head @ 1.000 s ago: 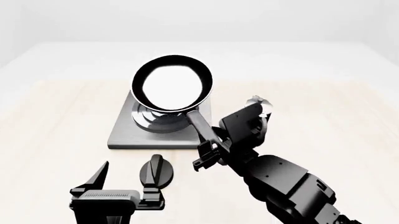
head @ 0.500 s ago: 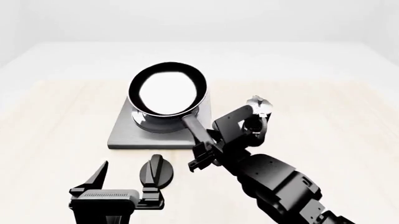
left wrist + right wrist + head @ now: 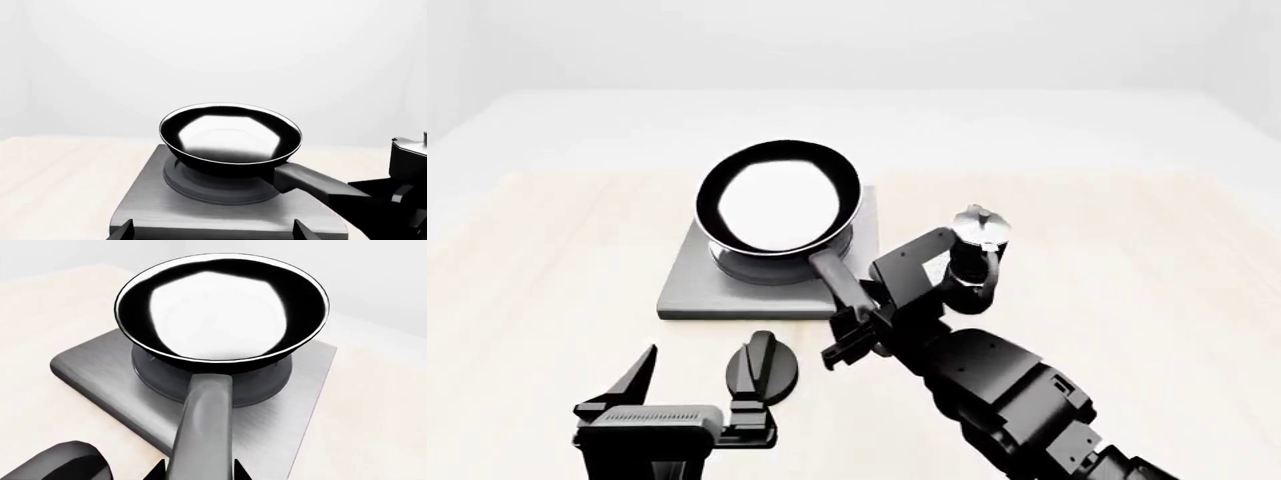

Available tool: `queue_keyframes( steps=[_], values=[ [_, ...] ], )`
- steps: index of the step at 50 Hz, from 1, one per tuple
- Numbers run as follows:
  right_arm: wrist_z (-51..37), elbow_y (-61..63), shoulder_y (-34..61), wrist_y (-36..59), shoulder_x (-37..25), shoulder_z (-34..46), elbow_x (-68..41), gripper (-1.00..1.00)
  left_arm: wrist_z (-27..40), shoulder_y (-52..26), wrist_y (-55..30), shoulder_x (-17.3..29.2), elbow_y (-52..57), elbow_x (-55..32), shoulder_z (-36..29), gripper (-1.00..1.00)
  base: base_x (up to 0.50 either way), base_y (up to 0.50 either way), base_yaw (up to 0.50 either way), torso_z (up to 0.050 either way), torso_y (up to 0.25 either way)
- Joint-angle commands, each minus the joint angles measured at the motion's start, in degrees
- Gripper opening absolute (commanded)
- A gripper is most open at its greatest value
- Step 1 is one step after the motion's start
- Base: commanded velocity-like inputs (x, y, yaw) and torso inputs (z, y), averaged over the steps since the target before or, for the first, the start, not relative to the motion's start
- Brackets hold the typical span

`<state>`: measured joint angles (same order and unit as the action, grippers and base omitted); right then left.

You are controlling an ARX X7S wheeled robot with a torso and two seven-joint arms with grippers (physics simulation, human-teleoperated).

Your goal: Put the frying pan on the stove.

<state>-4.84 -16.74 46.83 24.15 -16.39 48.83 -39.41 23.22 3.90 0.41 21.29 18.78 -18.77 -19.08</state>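
Observation:
The frying pan (image 3: 778, 197) is glossy black and sits low over the dark ring burner of the grey square stove (image 3: 689, 291), tilted a little. I cannot tell whether it touches the burner. My right gripper (image 3: 851, 335) is shut on the pan's long handle (image 3: 838, 282), just in front of the stove. In the right wrist view the handle (image 3: 203, 425) runs between the fingertips (image 3: 159, 471) to the pan (image 3: 220, 310) over the stove (image 3: 87, 365). My left gripper (image 3: 687, 390) is open and empty, near the front edge. The left wrist view shows the pan (image 3: 230, 132) on the stove (image 3: 143, 210).
A small black round knob (image 3: 761, 365) lies just in front of the stove, beside my left gripper's right finger. A black-and-silver moka pot (image 3: 977, 226) stands right of the stove, behind my right wrist. The pale wooden table (image 3: 534, 250) stretches to both sides.
My right gripper has carried the pan left and lower, bringing it more over the burner. The left arm has not moved.

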Motion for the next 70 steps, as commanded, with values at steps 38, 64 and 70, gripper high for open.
queue_keyframes(
  steps=[38, 64, 70],
  values=[
    [0.5, -4.4, 2.2, -3.3, 2.8, -1.1, 4.1, -1.0, 0.6, -0.4, 0.5, 0.4, -0.6, -0.3, -0.2, 1.0, 0.0, 0.0, 0.0, 0.0, 0.002],
    [-2.3, 2.7, 1.0, -2.2, 0.6, -1.8, 2.9, 1.0, 0.9, -0.4, 0.6, 0.7, -0.2, -0.5, -0.4, 1.0, 0.0, 0.0, 0.0, 0.0, 0.0],
    [-3.3, 7.3, -0.4, -2.8, -1.1, -2.7, 1.8, 1.0, 1.0, -0.4, 0.6, 0.8, -0.2, -0.6, -0.3, 1.0, 0.0, 0.0, 0.0, 0.0, 0.0]
  ],
)
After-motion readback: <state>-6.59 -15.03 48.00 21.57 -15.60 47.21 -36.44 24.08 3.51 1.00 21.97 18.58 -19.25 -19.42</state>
